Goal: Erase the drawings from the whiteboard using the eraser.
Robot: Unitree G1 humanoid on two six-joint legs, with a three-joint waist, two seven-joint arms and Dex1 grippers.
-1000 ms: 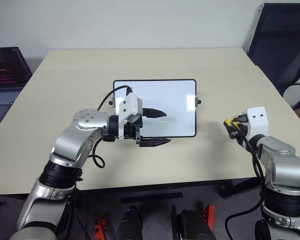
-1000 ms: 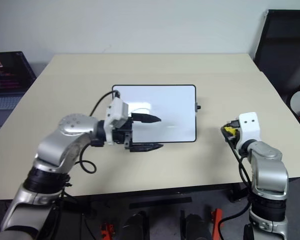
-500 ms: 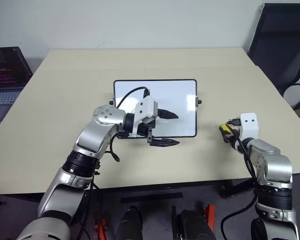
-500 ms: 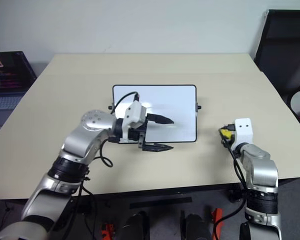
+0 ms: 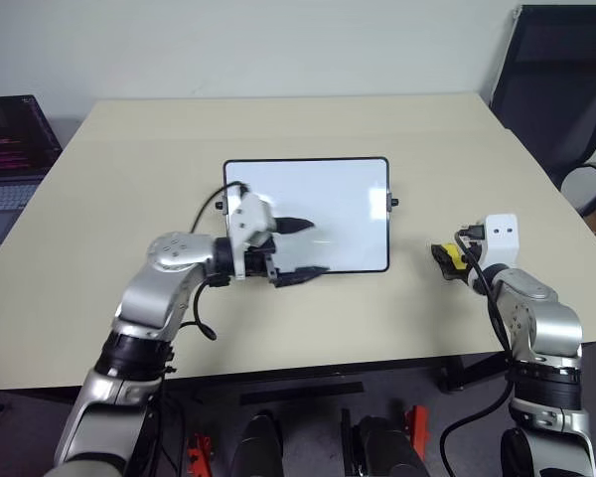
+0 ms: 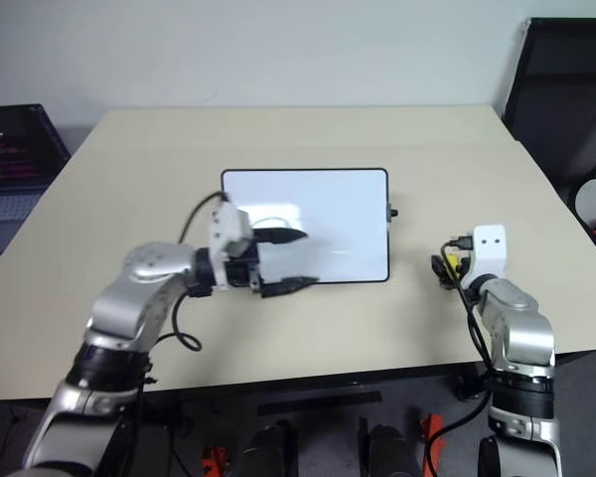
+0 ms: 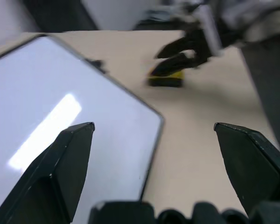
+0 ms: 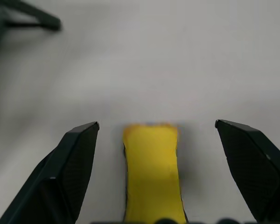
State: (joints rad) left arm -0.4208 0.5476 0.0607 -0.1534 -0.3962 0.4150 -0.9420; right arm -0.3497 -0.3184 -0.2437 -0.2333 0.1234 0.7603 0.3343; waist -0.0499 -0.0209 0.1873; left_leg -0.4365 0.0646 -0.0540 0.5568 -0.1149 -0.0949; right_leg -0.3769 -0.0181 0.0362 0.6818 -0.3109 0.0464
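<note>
With the whiteboard [image 5: 323, 211] at frame centre looking clean and the eraser [image 5: 445, 260] lying on the desk [image 5: 129, 159] at right between the spread, empty right fingers [image 8: 252, 163], the right gripper [image 5: 449, 260] should lift straight away without nudging it, while the left gripper [image 5: 300, 250], fingers also apart and empty, hovers over the board's lower left.

Glossy white whiteboard [image 5: 333, 204] with thin black frame, yellow eraser [image 8: 153, 170], beige table [image 5: 278, 124], black chair [image 5: 551, 89]

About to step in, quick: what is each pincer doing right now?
Left pincer: open, empty, over the whiteboard.
Right pincer: open, holding nothing; the yellow eraser lies on the table between its fingers.
</note>
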